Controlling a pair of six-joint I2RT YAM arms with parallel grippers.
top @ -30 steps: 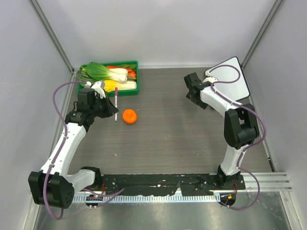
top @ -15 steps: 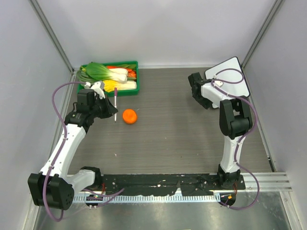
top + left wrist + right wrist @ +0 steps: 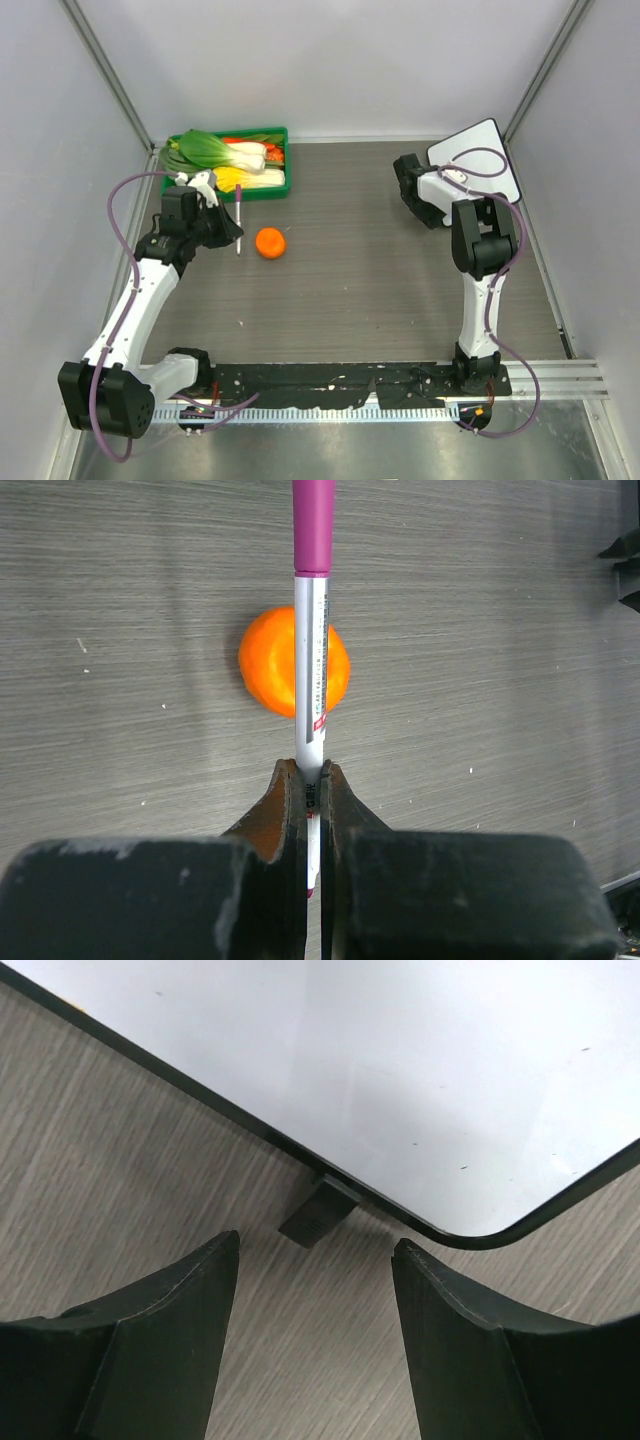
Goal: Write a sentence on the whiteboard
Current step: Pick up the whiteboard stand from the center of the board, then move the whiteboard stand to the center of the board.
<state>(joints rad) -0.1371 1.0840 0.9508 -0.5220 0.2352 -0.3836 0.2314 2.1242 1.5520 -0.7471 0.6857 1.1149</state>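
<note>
So, my left gripper [image 3: 306,780] is clenched on the tail of the white-barrelled, magenta-ended marker [image 3: 312,630], ready for writing. My right gripper [image 3: 315,1255] stands spread before the glossy, black-framed whiteboard [image 3: 450,1080], blank in the far-right corner, presumably to pull it nearer.

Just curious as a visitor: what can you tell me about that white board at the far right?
The whiteboard is a glossy white panel, blank where visible, in a thin black frame with rounded corners and a black foot. It sits turned at an angle in the table's far right corner. The open right gripper hovers by its edge, not touching.
</note>
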